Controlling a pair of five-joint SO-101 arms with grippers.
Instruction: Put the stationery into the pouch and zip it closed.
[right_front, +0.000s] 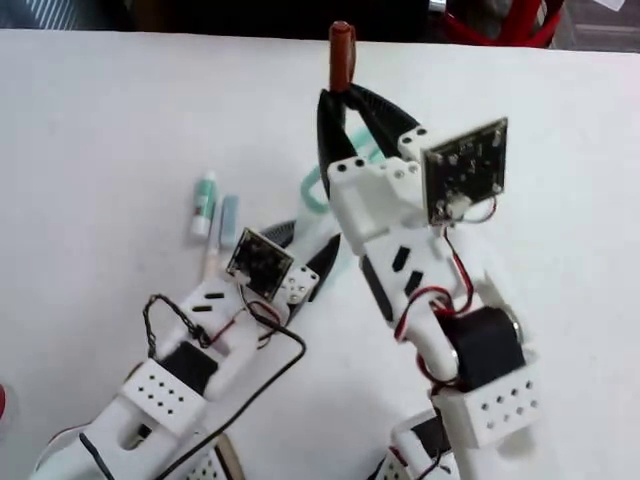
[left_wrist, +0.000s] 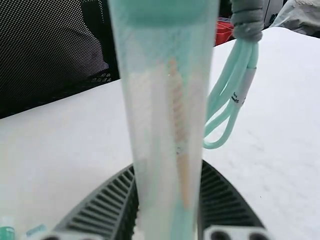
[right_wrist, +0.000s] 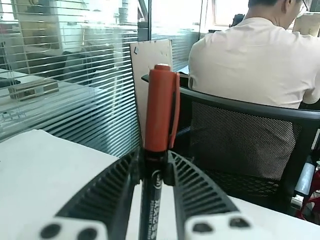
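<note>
Our right tool (right_wrist: 156, 165) is closed on the pen (right_wrist: 161, 105), held upright off the surface (right_front: 100, 120). Our left tool (left_wrist: 167, 210) clamps the pouch (left_wrist: 165, 100) near it. We judge the insertion is in hand; next the pen must line up with the pouch mouth, which we cannot see.

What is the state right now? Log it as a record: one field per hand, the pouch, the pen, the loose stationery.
left hand: shut on the pouch
pouch: translucent mint; slender pieces show through its wall; mint loop strap hangs beside it
zip: cannot tell
right hand: shut on the pen
pen: black barrel, red cap sticking out past the fingertips
loose stationery: green-and-white tube and pale blue piece, side by side on the table
</note>
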